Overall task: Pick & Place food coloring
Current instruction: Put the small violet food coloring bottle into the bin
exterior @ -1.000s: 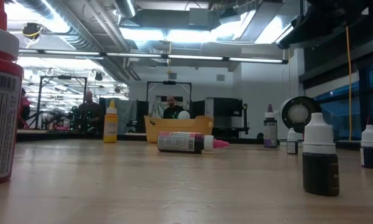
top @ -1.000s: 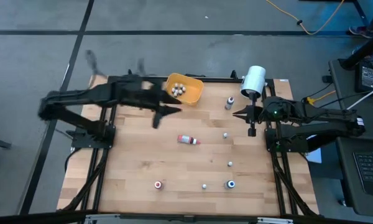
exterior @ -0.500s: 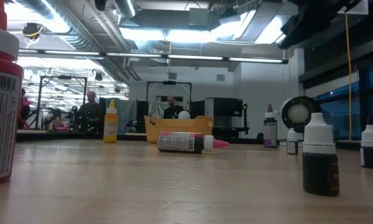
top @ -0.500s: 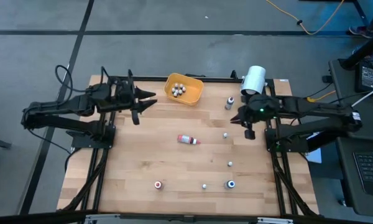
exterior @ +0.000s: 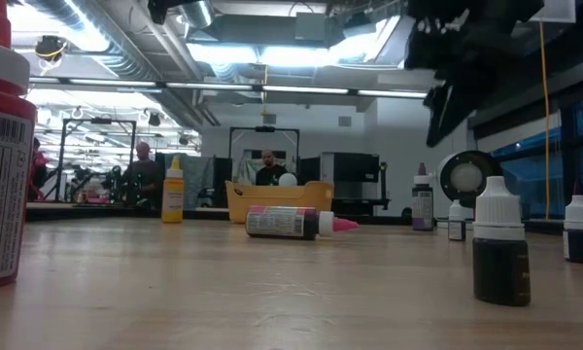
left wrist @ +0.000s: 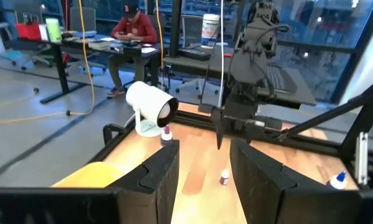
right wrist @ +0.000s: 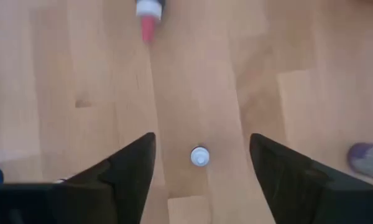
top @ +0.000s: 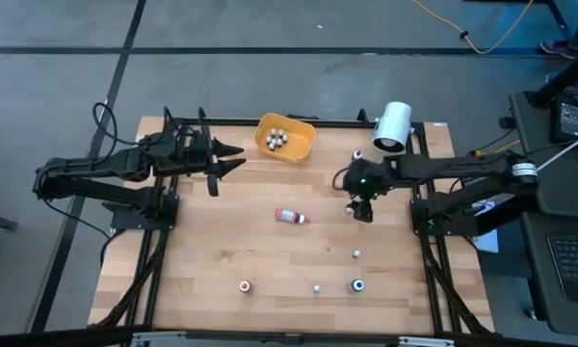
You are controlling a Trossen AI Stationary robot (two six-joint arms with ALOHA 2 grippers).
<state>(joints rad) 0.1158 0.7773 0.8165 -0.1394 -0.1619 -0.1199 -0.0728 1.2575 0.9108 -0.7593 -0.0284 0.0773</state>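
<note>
The food coloring is tiny bottles. Several lie in the orange bowl at the far edge, and others stand loose on the wood. My right gripper hovers open, pointing down, over a white-topped bottle that stands on its base between and below the fingers, untouched. A bottle with a red tip lies on its side to its left. My left gripper waits open at the far left, pointing toward the bowl, with nothing in it.
A big white cylinder lies at the far right, with a purple-topped bottle beside it. Loose bottles stand near the front edge: red-topped, white-topped, blue-topped, and one more. People sit beyond the table.
My left gripper has drawn back from beside the orange bowl toward the table's left edge and then kept still. My right gripper has gone from the far right toward the table's left and near edge, and now stands over the white-topped bottle.
</note>
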